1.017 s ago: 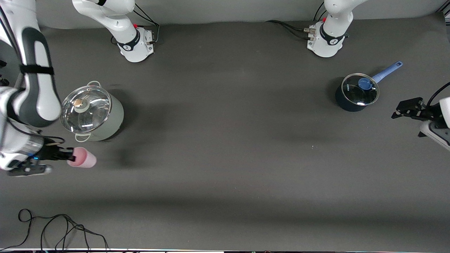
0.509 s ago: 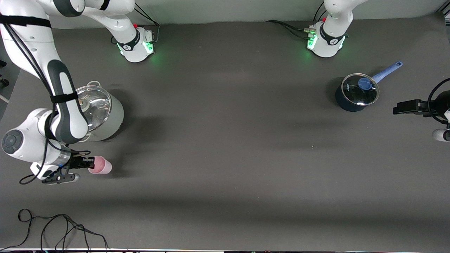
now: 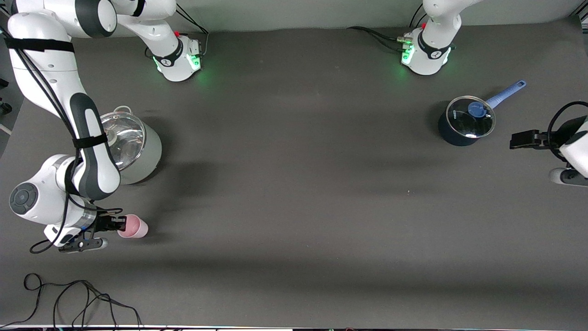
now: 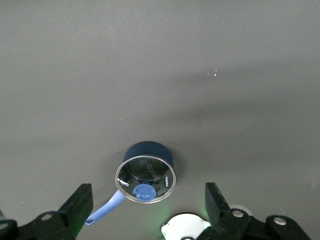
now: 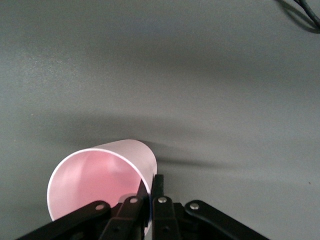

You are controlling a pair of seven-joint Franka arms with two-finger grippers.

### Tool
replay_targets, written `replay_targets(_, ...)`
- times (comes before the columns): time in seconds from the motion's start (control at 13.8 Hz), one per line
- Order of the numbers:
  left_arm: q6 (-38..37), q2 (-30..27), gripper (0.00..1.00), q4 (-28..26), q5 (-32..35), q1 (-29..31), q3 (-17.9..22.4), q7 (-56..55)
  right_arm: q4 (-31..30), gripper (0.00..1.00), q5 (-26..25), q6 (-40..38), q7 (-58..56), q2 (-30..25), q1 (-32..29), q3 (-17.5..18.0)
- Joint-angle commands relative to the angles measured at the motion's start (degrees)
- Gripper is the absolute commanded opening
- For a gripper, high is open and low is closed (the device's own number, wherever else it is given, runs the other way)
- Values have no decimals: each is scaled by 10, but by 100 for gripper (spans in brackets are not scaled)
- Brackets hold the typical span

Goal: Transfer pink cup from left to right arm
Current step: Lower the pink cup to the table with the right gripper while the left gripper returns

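We saw the right gripper (image 3: 118,224) pinching the pink cup's (image 3: 133,226) rim near the steel pot (image 3: 131,147); the left gripper (image 4: 147,206) gaped empty.

A dark grey mat-covered table (image 3: 294,184) carries a large pale-green stockpot with a glass lid (image 3: 138,147) toward the right arm's end and a small dark-blue saucepan (image 3: 464,123) with a glass lid, blue knob and light-blue handle toward the left arm's end. A loose black cable (image 3: 78,299) lies coiled at the table edge nearest the front camera
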Motion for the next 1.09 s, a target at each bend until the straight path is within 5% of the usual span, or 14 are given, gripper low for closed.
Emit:
replay_targets(0.0, -3, -12, 100, 2, 10, -5, 19, 31, 22, 0, 14, -10, -9, 13, 2, -2)
replay_targets(0.22, -4, -19, 100, 6, 7, -99, 138, 51, 21, 0, 14, -10, -11, 14, 2, -2)
replay_targets(0.36, -3, -30, 100, 7, -20, -173, 238, 55, 19, 37, 14, -11, -14, 14, 0, -2)
replay_targets(0.44, 0, -35, 100, 2, -35, -205, 284, 55, 18, 88, 14, -11, -14, 13, -1, -2)
replay_targets(0.51, 3, -45, 100, -13, -50, -224, 314, 55, 17, 99, 14, -14, -15, 12, -3, -2)
replay_targets(0.87, 165, -181, 100, -236, -91, -231, 323, 53, 20, 99, 12, -37, -17, 6, -4, -3)
replay_targets(1.02, 191, -192, 100, -259, -110, -219, 309, 54, 21, 99, 7, -56, -18, 3, -4, -6)
